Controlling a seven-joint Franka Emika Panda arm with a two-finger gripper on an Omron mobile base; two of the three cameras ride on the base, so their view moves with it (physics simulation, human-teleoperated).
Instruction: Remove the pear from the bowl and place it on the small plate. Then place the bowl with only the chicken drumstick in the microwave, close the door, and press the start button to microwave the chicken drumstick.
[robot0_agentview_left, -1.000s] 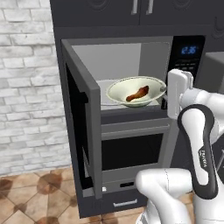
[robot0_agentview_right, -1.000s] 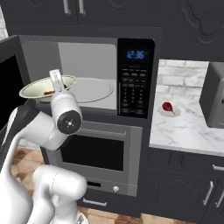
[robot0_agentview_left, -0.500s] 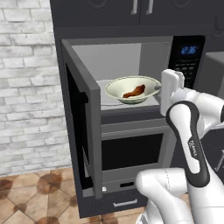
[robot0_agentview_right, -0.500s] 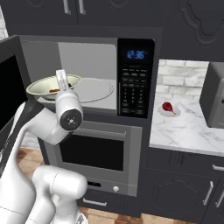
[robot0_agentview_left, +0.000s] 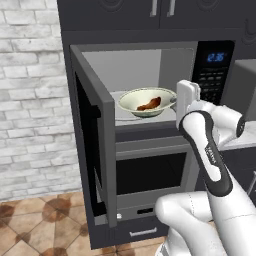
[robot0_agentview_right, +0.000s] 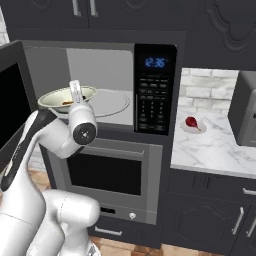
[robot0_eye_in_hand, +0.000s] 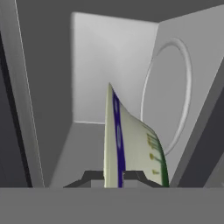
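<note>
Two fingertips (robot0_eye_in_hand: 89, 176) are clamped on the rim of the bowl (robot0_agentview_left: 147, 102), which is held with the drumstick (robot0_agentview_left: 149, 105) at the mouth of the open microwave (robot0_agentview_left: 150, 65), its door (robot0_agentview_left: 95, 135) swung wide.

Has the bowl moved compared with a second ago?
Yes. The bowl, held at its rim by the hand, has shifted left, away from the keypad and toward the open microwave door.

My gripper (robot0_eye_in_hand: 114, 175) carries the bowl (robot0_agentview_left: 147, 102) by its rim; the chicken drumstick (robot0_agentview_left: 149, 104) lies inside, left of my hand.
</note>
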